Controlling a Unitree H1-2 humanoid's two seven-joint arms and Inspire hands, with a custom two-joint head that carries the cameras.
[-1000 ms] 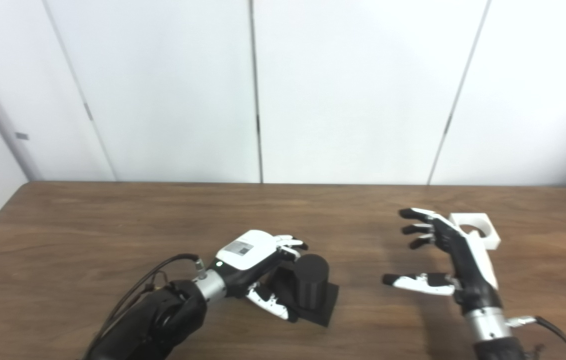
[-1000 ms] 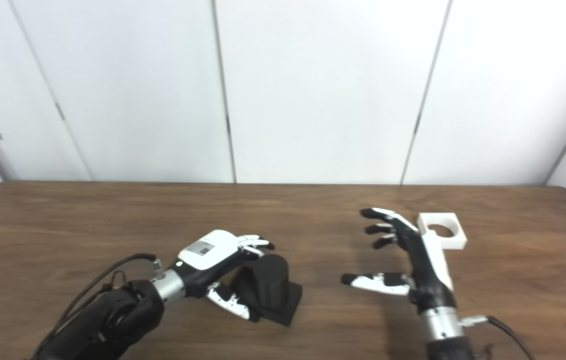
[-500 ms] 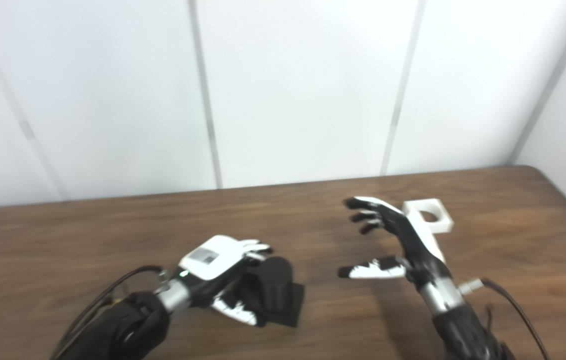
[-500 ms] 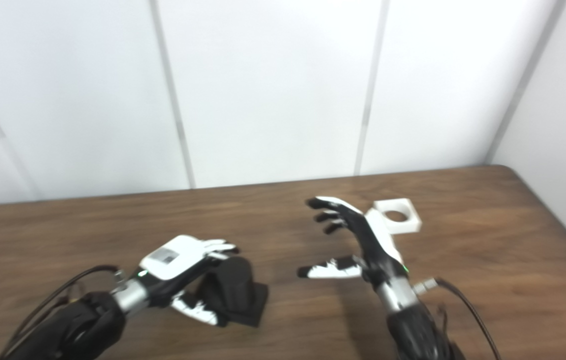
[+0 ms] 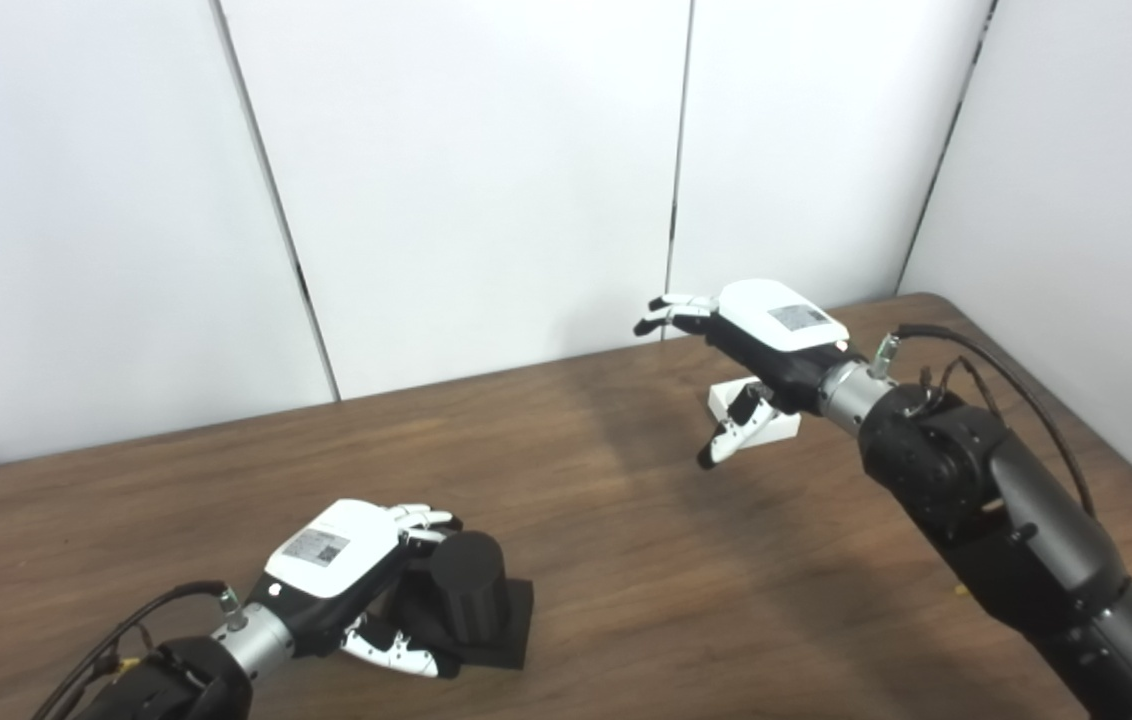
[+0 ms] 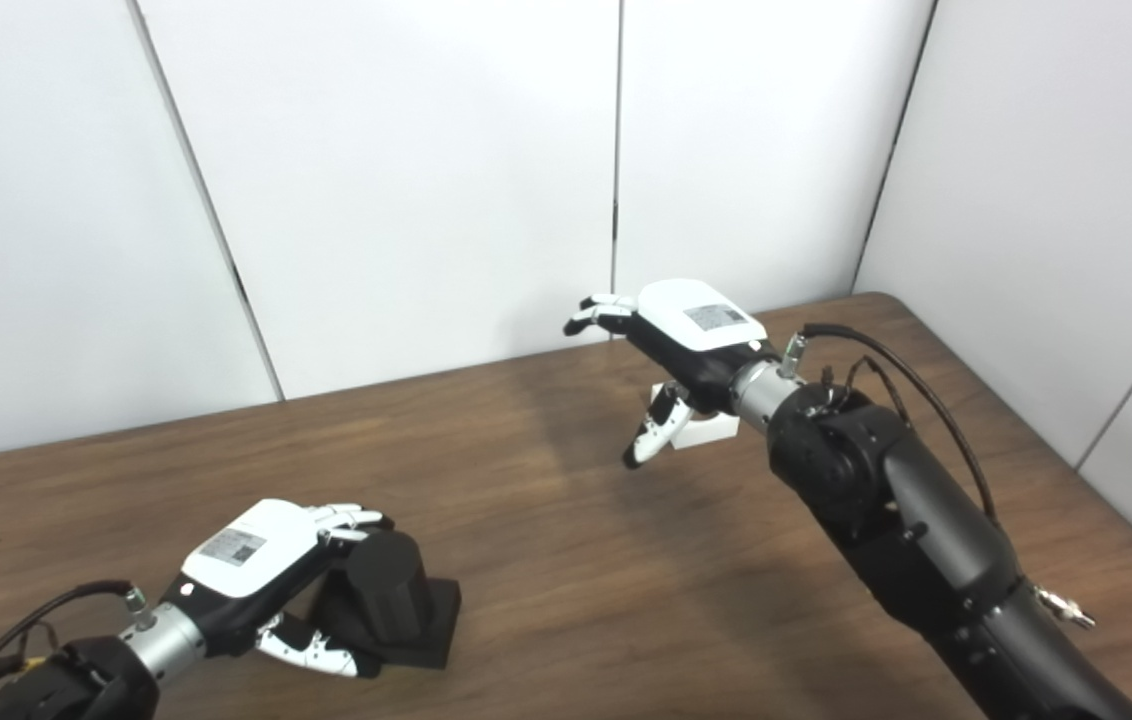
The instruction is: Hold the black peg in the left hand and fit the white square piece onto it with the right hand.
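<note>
Down at the near left of the wooden table (image 5: 576, 470), the black peg (image 5: 467, 585) stands upright on its square black base (image 5: 511, 625), its long axis vertical and its flat round top facing up. The base lies flat on the tabletop. Wrapped about the peg is the left hand (image 5: 346, 570): the fingers (image 5: 423, 518) curl over the far side of the cylinder near its top, and the thumb (image 5: 396, 655) reaches along the near side, low by the base, so the hand is part open around the peg from the left.

Well apart from the peg, toward the far right corner of the table, the white square piece (image 5: 754, 412) lies flat on the wood. Only part of it shows, since the right hand (image 5: 761, 335) sits over it; its hole cannot be made out here. That hand hovers palm down above the piece, empty, with its fingers (image 5: 671, 308) stretched out toward the white wall panels (image 5: 476, 170) and its thumb (image 5: 731, 438) hanging down at the piece's left edge. Whether the thumb touches the piece cannot be told. The hand is spread, holding nothing. A black cable (image 5: 1006, 385) loops from the right wrist back along the dark forearm.
</note>
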